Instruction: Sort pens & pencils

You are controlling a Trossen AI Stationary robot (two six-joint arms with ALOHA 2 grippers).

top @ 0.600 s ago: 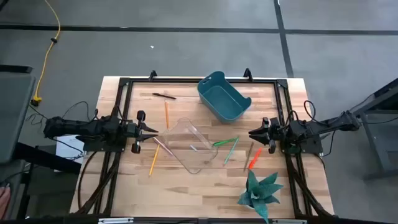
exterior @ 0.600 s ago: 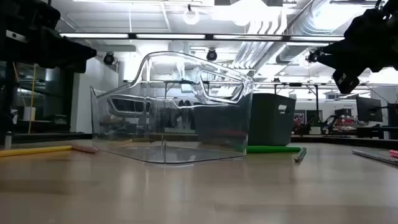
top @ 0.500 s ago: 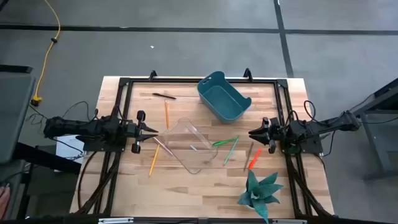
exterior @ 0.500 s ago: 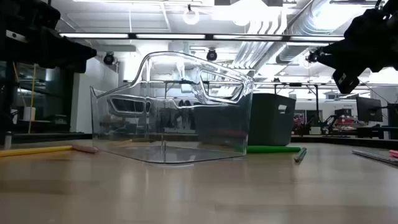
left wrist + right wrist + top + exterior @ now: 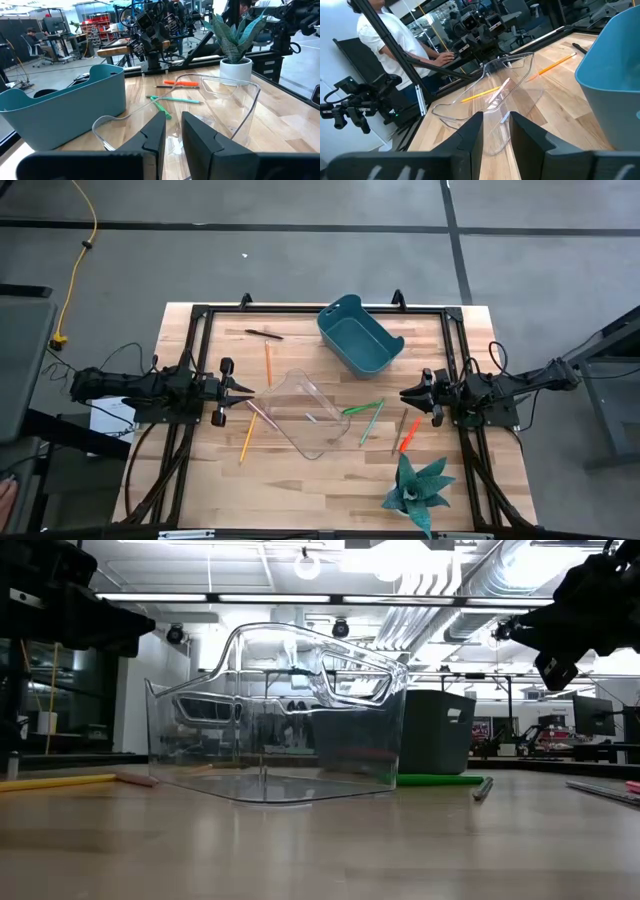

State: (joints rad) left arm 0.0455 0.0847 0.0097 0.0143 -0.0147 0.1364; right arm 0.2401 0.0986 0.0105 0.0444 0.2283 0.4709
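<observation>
Nothing has shifted since a moment ago: your left jaws point(image 5: 243, 391) and right jaws point(image 5: 406, 394) stay slightly apart, empty, pens point(image 5: 361, 408) and pencils point(image 5: 247, 437) lying unsorted on the counter point(image 5: 300, 480) between them.

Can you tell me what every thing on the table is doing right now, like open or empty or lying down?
Left claw: open, holding nothing, at the table's left edge.
Right claw: open, holding nothing, at the right edge.
Clear bin: upright in the middle.
Teal bin: upright, empty.
Pencils: lying flat left of the clear bin.
Green pens: lying flat.
Red-orange pen: lying flat.
Plant: standing upright.
</observation>
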